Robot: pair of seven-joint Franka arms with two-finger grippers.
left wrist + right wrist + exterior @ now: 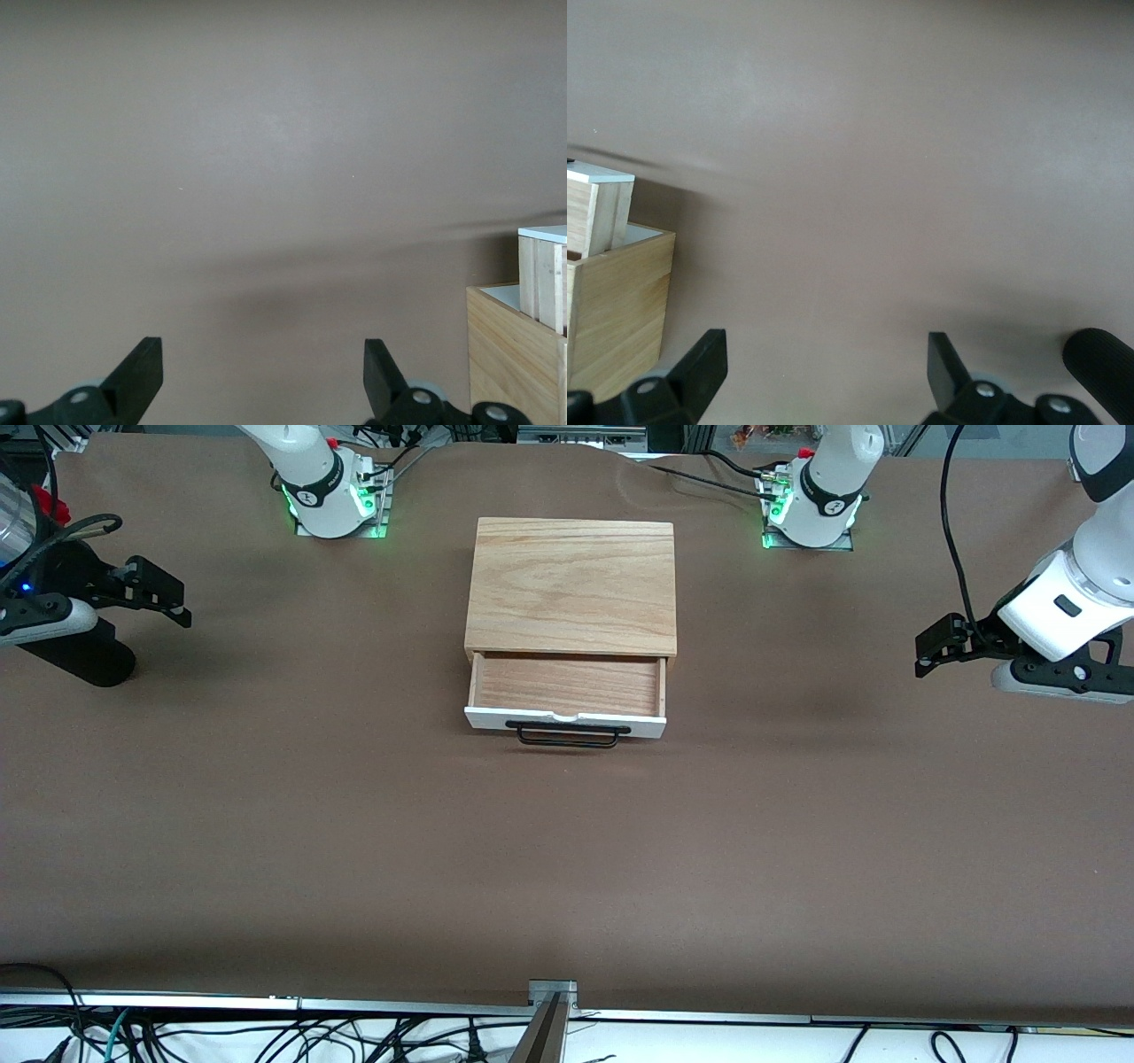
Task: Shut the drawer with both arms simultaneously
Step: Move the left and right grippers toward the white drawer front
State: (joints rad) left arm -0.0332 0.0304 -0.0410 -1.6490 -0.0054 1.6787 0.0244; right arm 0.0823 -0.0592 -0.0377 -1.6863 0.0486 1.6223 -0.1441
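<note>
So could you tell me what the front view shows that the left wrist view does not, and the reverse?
Only the front view shows the black handle, the drawer interior, the right gripper and both arm bases. Only the left wrist view shows the left gripper with its fingers spread apart, close up. Both show the oak box with its drawer pulled out and the brown table.

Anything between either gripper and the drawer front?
Nothing visible. Bare brown table lies between the open left gripper, the open right gripper, and the white-fronted wooden drawer, which is pulled out of its oak box.
</note>
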